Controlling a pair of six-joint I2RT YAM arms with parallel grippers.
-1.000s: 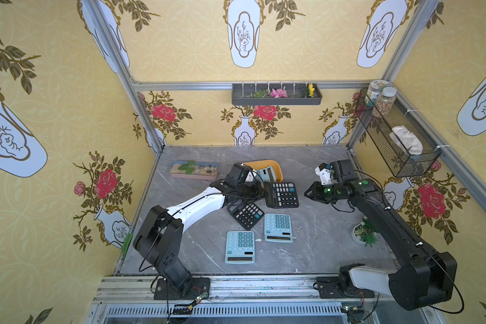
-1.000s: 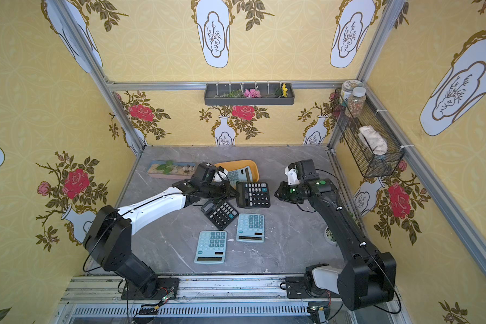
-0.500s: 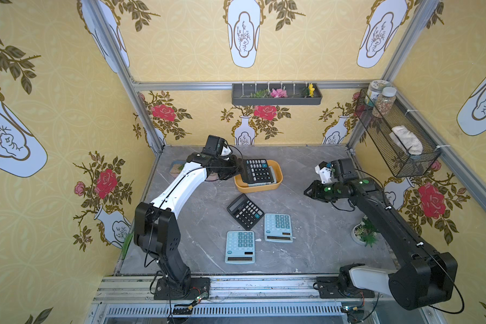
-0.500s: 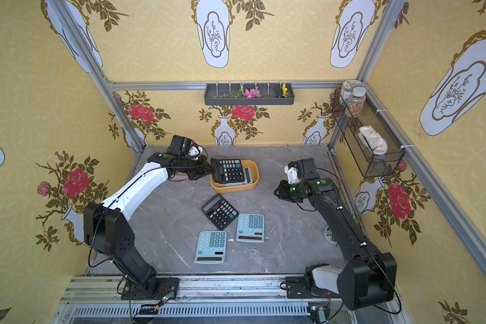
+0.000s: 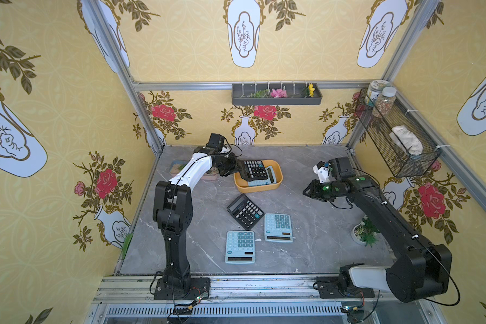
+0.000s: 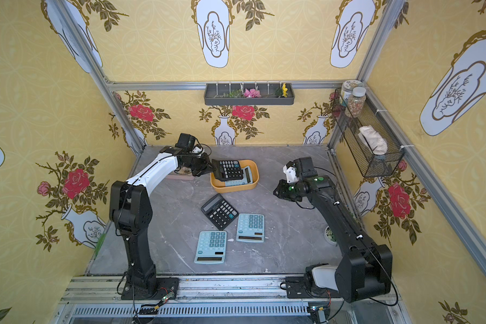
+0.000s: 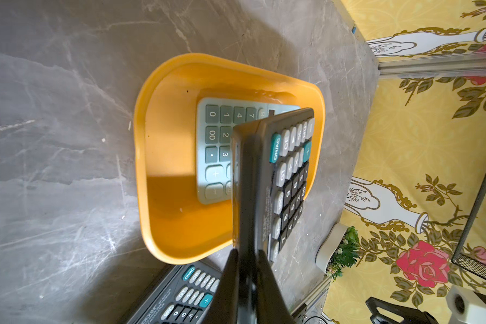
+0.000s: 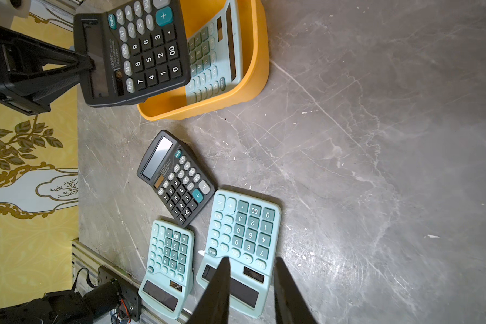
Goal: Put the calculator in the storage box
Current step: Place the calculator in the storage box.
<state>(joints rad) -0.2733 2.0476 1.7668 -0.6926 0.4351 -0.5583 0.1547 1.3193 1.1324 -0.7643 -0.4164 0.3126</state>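
Observation:
The yellow-orange storage box [image 5: 258, 191] [image 6: 234, 188] stands at the back middle of the grey table, seen in both top views. A light blue calculator [image 7: 213, 151] lies inside it. My left gripper [image 5: 237, 168] [image 7: 247, 252] is shut on the display end of a black calculator [image 5: 254, 169] [image 7: 289, 174] [image 8: 141, 47], holding it tilted above the box's left part. My right gripper [image 5: 306, 192] [image 8: 251, 259] hovers open over the right side of the table, with nothing between its fingers.
On the table in front of the box lie another black calculator [image 5: 245, 211] [image 8: 177, 179] and two light blue ones [image 5: 278, 227] [image 5: 240, 246]. A planter tray [image 5: 177, 167] sits behind the left arm. A small potted plant [image 5: 366, 231] stands near the right wall.
My left arm has lifted the black calculator off the middle of the table and carried it back over the storage box. The right arm has not moved.

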